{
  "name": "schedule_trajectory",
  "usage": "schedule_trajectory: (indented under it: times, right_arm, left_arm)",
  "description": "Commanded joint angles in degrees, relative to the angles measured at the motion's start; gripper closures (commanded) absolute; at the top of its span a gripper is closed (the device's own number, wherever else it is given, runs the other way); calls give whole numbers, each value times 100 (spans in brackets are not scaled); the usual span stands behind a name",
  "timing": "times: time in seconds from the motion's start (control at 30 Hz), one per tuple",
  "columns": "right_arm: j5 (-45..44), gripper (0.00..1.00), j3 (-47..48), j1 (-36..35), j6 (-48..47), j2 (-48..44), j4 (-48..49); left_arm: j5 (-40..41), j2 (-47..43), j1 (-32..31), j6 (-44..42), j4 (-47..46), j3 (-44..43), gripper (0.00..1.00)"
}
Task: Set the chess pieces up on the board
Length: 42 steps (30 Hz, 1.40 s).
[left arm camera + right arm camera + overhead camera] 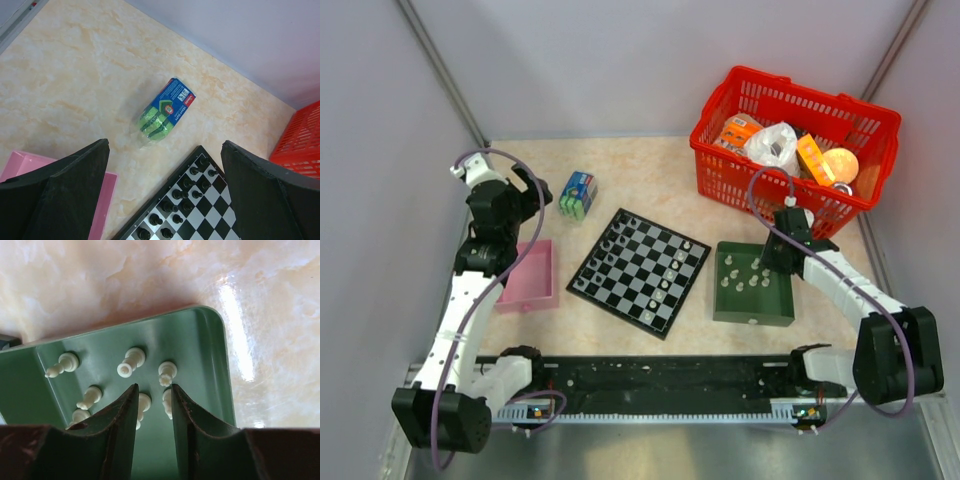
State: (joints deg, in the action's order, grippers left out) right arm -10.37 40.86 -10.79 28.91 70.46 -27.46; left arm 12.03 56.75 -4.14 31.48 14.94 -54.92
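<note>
l gripper (pixel 165 149) fingers spread wide, empty, high up left of sponge pack. r gripper (pixel 153 388) fingers narrowly apart over green tray (pixel 210 340) among pale pieces (pixel 131 360); grip unclear. board mid-table, dark pieces (pixel 177 194) along one edge.

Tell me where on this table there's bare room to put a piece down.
Bare tabletop lies behind the board, between the sponge pack and the red basket, and in a strip along the near side of the board and pink tray. Crowded: the green tray, with pale pieces under the right gripper.
</note>
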Motion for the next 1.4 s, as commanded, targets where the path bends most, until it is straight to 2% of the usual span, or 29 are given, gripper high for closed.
schedule_trajectory:
  times: [0.0, 0.97, 1.37]
  right_arm:
    - [176, 68, -26, 77, -43, 117, 364]
    - [-53, 71, -122, 244, -219, 460, 575]
    - [167, 73, -140, 252, -271, 504, 602]
  left_arm:
    - [10, 11, 36, -46, -202, -89, 1]
    - [36, -33, 45, -20, -184, -54, 1]
    - [1, -24, 45, -2, -202, -46, 1]
